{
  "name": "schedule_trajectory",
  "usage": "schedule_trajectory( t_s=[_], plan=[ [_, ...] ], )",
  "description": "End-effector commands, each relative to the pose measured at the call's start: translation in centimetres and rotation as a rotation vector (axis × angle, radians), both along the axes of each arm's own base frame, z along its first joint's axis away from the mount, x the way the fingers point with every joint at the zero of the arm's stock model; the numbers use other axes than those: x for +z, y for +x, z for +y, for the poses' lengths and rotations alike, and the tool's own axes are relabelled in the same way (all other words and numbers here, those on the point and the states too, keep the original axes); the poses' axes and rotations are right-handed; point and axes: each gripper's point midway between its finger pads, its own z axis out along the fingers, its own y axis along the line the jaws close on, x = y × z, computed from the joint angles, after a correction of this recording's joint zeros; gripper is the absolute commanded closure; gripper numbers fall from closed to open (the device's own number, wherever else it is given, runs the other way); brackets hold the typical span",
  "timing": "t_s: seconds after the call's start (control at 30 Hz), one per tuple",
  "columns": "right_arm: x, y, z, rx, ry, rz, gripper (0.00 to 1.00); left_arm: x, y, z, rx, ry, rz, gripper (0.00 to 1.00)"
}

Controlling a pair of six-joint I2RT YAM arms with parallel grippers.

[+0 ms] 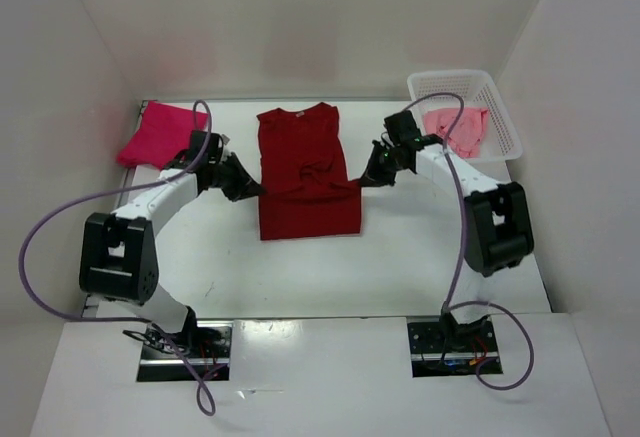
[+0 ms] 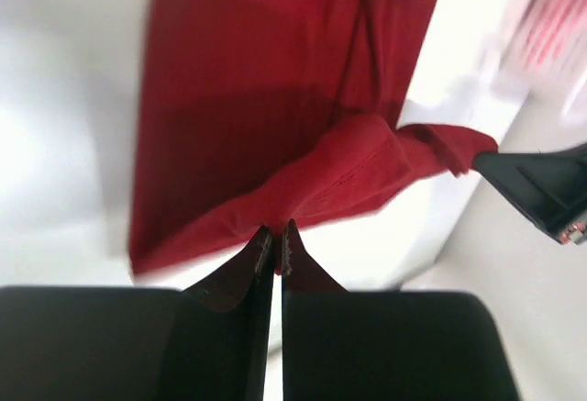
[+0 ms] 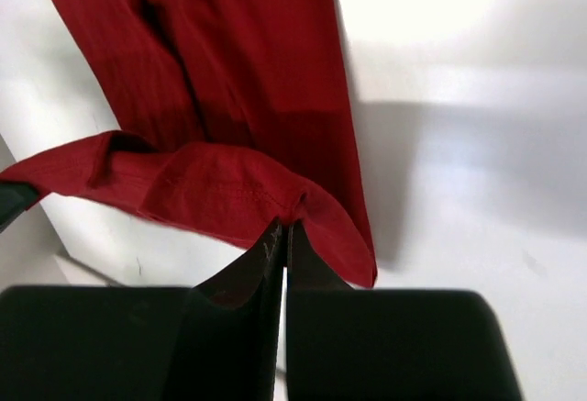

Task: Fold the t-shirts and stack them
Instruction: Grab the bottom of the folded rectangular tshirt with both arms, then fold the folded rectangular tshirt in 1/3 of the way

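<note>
Claw check: left claw (image 2: pixel 277 243) clenched on red shirt's (image 1: pixel 305 157) long edge on the side away from basket (image 1: pixel 452 82), right claw (image 3: pixel 282 236) clenched on the edge facing basket, both pinching cloth at about mid-length. Each arm works its own side, so neither is nearer. We see red shirt spread out left of basket and apart from it, long axis running from far collar to near hem. Cloth between the claws is raised in a crosswise ridge. We judge next move is a fold along that axis, so both claws must travel together, parallel to the long edges; toward collar or hem we cannot tell. Magenta shirt (image 1: pixel 152 135) lies beyond red shirt from basket, light pink shirt (image 1: pixel 458 129) inside basket
</note>
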Motion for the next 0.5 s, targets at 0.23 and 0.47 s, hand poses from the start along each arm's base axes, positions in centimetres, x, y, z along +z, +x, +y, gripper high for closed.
schedule_trajectory(
  t_s=[0.23,0.47],
  plan=[
    [1.0,11.7,2.4,0.073,-0.031,-0.18,0.99,-3.1,8.7,3.2,0.081,0.094,-0.072,0.95],
    [-2.8,15.0,2.7,0.052,-0.07,-0.158,0.99,-4.4,12.7,3.3,0.073,0.121,-0.106,0.87]
  ],
)
